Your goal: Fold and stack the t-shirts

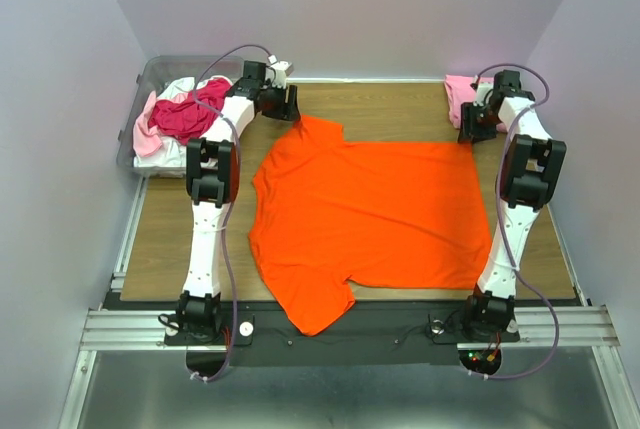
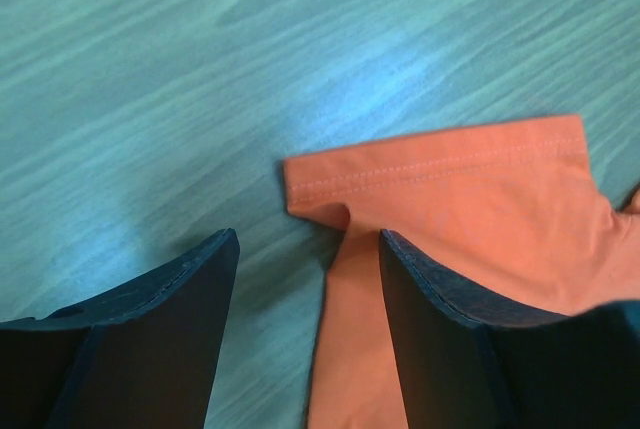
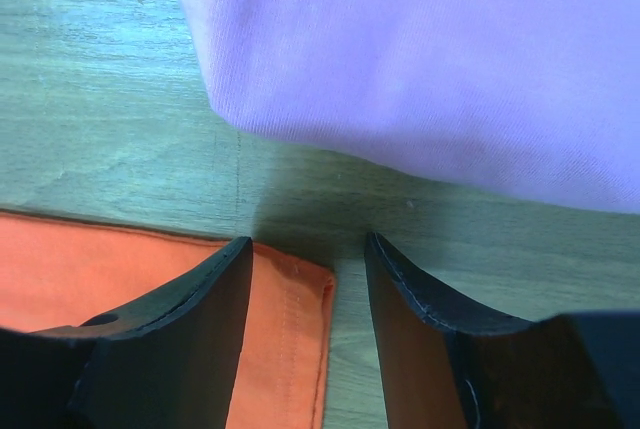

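Surface (image 1: 160,229) of wood grain carries all items. One orange t-shirt (image 1: 370,219) lies spread flat across its middle. Its long axis runs left to right, with the neck and both sleeves at the left and the hem at the right. One clear plastic bin (image 1: 150,74) stands at the far left corner. It holds a loose heap in which three shirts can be told apart: one magenta (image 1: 190,119), one pale pink (image 1: 148,137) and one white (image 1: 178,87). More may lie beneath. One light pink t-shirt (image 1: 460,89) rests at the far right corner, just beyond the orange hem and apart from it. The left gripper (image 1: 285,104) sits low at the far sleeve (image 2: 450,184). Its fingers are spread and grip nothing: one is over bare wood, the other over the sleeve cloth, and the cuff lies just ahead of the tips. The right gripper (image 1: 473,124) sits low at the far hem corner (image 3: 295,299). Its fingers are also apart and empty. That corner shows in the gap beside its left finger, with the light pink cloth just past the tips. Judgement: each arm is nearest to its own end of the far edge, so a fold would draw that edge toward the bases. Both grasps are not yet made.
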Robot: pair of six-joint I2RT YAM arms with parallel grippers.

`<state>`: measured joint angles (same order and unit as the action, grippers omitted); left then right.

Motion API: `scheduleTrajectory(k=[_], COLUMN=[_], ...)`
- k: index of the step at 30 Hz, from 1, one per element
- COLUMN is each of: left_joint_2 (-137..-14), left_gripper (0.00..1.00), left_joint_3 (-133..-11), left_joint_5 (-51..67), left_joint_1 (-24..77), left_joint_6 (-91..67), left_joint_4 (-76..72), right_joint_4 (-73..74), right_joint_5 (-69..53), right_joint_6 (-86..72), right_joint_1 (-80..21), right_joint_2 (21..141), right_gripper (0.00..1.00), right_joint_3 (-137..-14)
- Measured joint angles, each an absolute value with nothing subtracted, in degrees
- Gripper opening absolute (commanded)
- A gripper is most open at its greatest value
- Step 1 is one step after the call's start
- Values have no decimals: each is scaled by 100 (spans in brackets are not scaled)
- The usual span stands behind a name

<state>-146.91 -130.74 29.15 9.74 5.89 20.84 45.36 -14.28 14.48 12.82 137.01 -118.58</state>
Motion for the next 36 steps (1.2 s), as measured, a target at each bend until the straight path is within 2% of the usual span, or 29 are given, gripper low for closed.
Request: scheduleTrajectory(k=[5, 7, 12, 20, 27, 29, 30, 31, 32, 36], left_joint_2=[-14811, -14829, -14988, -15080, -15080, -15080, -15080, -15080, -15080, -15093], left_gripper=[67, 60, 52, 52, 47, 53, 61, 61, 59, 44], left_joint_3=[-13279, -13281, -13472, -13598, -13598, -13598, -13598, -13598, -13614, -13697], left_joint_5=[2895, 2886, 2644, 1734, 1354, 1345, 1343, 1341, 1337, 1297], left_joint_1=[1002, 1015, 1122, 1594, 1710, 1686, 1680, 1675, 1675, 1658], left_joint_6=[445, 375, 303, 392, 285, 255, 255, 257, 263, 283], left_joint_4=[1835, 1754, 1691, 2023, 2003, 1997, 1997, 1994, 1999, 2110], right_joint_4=[4530, 4523, 4504, 4497, 4477, 4458, 4451, 4451, 4449, 4451], right_joint_5=[-1702, -1833, -2018, -2040, -2049, -2095, -2130, -2167, -2193, -2283], right_joint_6=[1409, 1385, 1365, 1369, 1372, 1389, 1402, 1404, 1413, 1415], right_joint_1=[1378, 1424, 1498, 1503, 1505, 1516, 1529, 1535, 1542, 1564], right_joint_2=[13708, 13710, 13723, 13725, 13725, 13725, 13723, 13723, 13723, 13723], right_gripper=[54, 54, 54, 54, 54, 54, 54, 54, 54, 54], right_joint_3=[-11858, -11858, -11858, -11858, -11837, -11821, -11813, -11813, -11813, -11813])
